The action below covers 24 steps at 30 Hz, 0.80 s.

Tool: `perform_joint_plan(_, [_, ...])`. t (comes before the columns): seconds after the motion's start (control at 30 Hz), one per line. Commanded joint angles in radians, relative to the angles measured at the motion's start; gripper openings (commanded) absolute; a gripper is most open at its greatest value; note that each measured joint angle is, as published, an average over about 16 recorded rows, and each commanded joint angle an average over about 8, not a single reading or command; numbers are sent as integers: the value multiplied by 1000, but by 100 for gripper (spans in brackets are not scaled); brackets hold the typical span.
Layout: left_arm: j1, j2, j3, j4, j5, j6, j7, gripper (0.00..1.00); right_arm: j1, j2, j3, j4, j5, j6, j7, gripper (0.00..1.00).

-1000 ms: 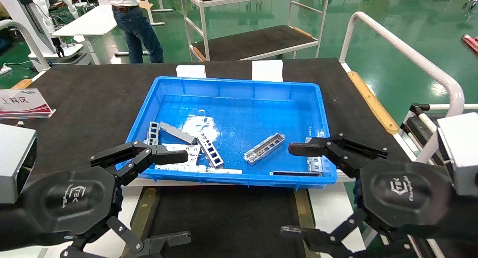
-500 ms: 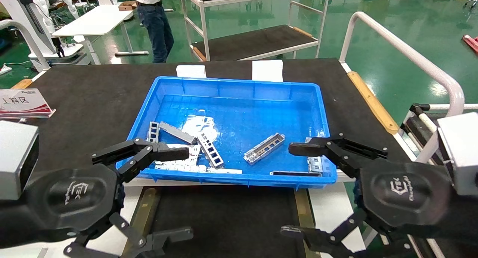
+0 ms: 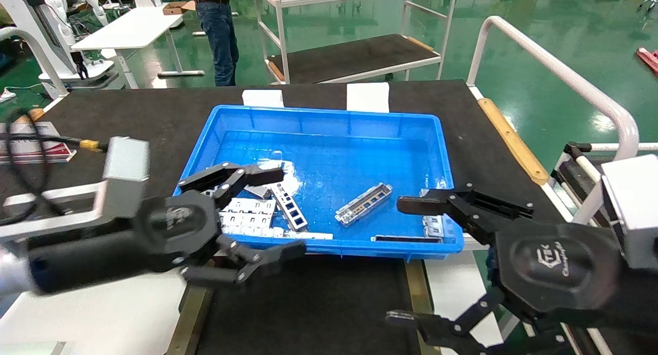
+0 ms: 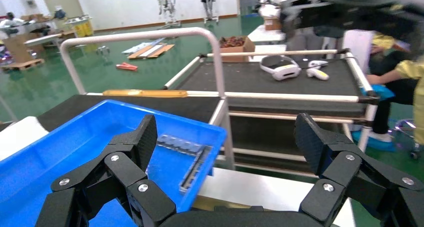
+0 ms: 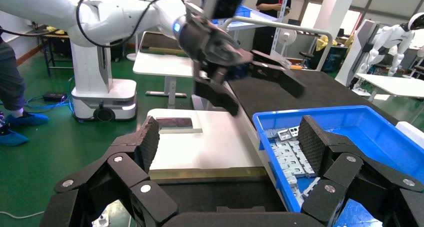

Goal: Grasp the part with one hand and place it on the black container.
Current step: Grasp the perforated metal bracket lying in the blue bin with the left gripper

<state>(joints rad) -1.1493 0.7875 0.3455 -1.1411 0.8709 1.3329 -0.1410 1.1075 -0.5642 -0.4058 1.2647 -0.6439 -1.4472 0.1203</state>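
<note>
The part [image 3: 364,204], a silver-grey channel bracket with cut-outs, lies slantwise on the floor of the blue bin [image 3: 329,116], right of centre. My left gripper [image 3: 288,211] is open and empty over the bin's near left corner, left of the part; it also shows in its own wrist view [image 4: 227,137]. My right gripper [image 3: 398,262] is open and empty at the bin's near right corner, and in its wrist view [image 5: 230,137]. The black container [image 3: 308,303], edged by olive-yellow strips [image 3: 416,288], lies in front of the bin, below both grippers.
Flat white slotted plates [image 3: 247,213] and a slotted strip [image 3: 289,207] lie in the bin's left part. A dark bar [image 3: 406,238] and a grey bracket [image 3: 434,224] lie in its near right corner. A white rail [image 3: 565,77] stands at the right and a sign [image 3: 31,149] at the left.
My left arm has swung forward and to the right, from beside the bin to over its near left corner, still open. The right arm has not moved. A person behind has walked right.
</note>
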Motion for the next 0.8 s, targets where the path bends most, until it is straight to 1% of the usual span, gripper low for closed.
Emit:
perform_joint_plan(0.03, [-14, 28, 11, 26, 21, -18, 8, 100, 0, 0, 0, 0, 0, 0, 0, 100])
perform_joint_plan(0.47, [-153, 264, 76, 314, 149, -170, 104, 100, 0, 0, 0, 0, 0, 0, 0, 100])
perform_joint_plan(0.8, [-269, 443, 124, 594, 242, -266, 243, 100, 0, 0, 0, 0, 0, 0, 0, 100])
